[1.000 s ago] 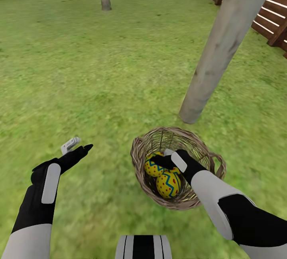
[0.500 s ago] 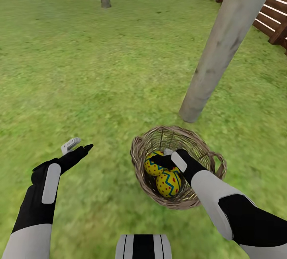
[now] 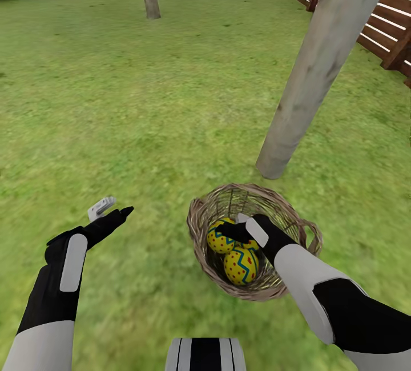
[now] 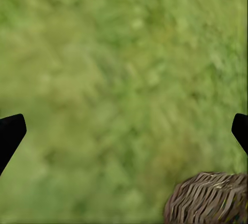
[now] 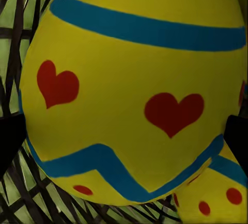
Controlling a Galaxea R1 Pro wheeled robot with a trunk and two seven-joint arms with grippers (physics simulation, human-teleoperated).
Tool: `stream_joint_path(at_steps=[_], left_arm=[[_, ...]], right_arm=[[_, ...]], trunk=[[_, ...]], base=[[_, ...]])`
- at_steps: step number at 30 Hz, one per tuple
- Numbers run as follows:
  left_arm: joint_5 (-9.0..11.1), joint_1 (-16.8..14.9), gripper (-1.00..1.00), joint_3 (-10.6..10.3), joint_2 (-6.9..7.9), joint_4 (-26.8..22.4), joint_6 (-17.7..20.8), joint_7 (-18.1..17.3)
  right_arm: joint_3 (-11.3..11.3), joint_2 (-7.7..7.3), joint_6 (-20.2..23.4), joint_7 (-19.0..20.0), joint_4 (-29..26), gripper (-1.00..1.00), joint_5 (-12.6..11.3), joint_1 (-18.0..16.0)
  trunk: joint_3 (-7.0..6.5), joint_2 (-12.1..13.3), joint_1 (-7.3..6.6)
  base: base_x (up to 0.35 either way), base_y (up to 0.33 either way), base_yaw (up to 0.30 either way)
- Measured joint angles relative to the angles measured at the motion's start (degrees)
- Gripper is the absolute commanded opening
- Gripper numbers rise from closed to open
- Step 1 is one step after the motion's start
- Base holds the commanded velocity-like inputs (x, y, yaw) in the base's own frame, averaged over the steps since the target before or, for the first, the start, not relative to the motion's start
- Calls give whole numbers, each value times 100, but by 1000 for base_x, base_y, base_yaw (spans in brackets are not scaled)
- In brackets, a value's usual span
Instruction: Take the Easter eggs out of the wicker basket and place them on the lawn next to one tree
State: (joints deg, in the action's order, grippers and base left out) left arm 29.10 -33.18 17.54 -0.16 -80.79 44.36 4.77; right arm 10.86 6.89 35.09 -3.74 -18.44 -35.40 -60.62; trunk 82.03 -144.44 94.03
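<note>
Egg location: two Easter eggs show in the wicker basket (image 3: 254, 240) on the lawn (image 3: 142, 103); the dotted egg (image 3: 220, 238) lies beside a zigzag egg (image 3: 240, 265), the two touching. A third cannot be made out from the head view.
Heart egg: in the right wrist view an egg with red hearts (image 5: 134, 90) sits between the fingertips, with basket weave behind it.
Right gripper (image 3: 235, 228): down inside the basket, jaws spread either side of the heart egg; whether they already press on it cannot be told.
Left gripper (image 3: 111, 208): hovers over grass, well apart from the basket, jaws wide and empty.
Handling: the eggs look hard, smooth and rounded, likely light and prone to slipping or rolling.
Grip point: best taken across the widest middle band, fingers on opposite flanks.
Long axis: the heart egg's axis runs roughly crosswise to the line between the jaws; the narrow end cannot be told.
Tree (image 3: 319, 68): its pale trunk meets the grass just beyond the basket, a near drop spot.
</note>
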Motion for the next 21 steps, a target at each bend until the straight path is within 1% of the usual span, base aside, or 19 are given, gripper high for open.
stream_joint_path(at_steps=[3,19,21], left_arm=[[0,-1,100,0,0,0,0,0],[-11,-1,100,-11,0,9,0,2],[-15,-1,100,-25,-17,9,-1,7]], right_arm=[[-1,0,4,0,0,-100,1,0],[9,-36,96,-24,10,-100,-7,3],[8,-49,97,-28,9,-100,-27,7]], trunk=[[0,0,0],[-354,21,-42],[-398,24,-47]], base=[[0,0,0],[0,0,0],[0,0,0]])
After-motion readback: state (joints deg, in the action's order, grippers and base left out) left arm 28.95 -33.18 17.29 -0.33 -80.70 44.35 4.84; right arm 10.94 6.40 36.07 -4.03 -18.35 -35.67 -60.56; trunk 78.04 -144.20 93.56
